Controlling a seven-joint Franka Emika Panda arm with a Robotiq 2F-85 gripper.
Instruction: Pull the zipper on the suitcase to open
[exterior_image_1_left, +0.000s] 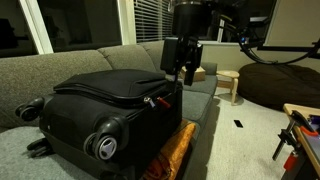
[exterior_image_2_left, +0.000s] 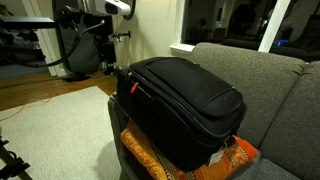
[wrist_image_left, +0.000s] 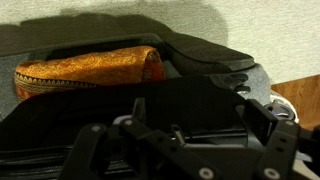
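In the wrist view my fingers (wrist_image_left: 255, 118) are standing wide apart with nothing between them, hanging over the black suitcase (wrist_image_left: 215, 62). I cannot tell whether they are touching the fabric. Past it, an orange patterned cushion (wrist_image_left: 90, 70) is lying against the grey sofa (wrist_image_left: 250, 25). The exterior views are showing me the zipper (exterior_image_1_left: 152, 101), its reddish pull dangling at the lid edge near the gripper (exterior_image_1_left: 180, 72). An exterior view is showing the cushion pinned under the suitcase. Farther back, a wooden stool (exterior_image_1_left: 230, 82) is standing.
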